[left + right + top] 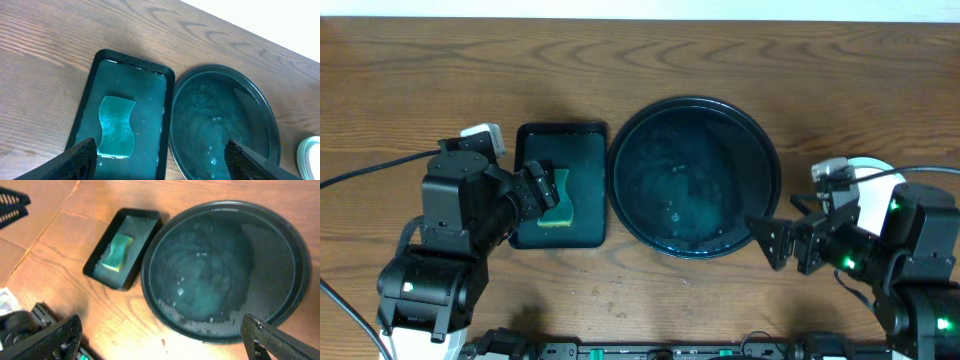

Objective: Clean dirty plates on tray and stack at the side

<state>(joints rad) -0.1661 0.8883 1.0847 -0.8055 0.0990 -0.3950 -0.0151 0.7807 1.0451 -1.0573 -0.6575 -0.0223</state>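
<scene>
The large round black tray (760,135) sits mid-table, wet, with no plate on it; it also shows in the left wrist view (260,100) and the right wrist view (295,255). A white plate edge (875,166) shows on the wood to the right of the tray, mostly hidden behind my right arm. The left wrist view catches its rim (312,152) too. My left gripper (535,190) is open and empty above the rectangular tray (162,165). My right gripper (788,245) is open and empty at the round tray's front right rim (160,342).
A smaller rectangular black tray (560,135) lies just left of the round tray, holding a green sponge (558,200) in shallow water. The sponge also shows in the left wrist view (116,125) and the right wrist view (116,252). Brown wood tabletop (420,80) surrounds both.
</scene>
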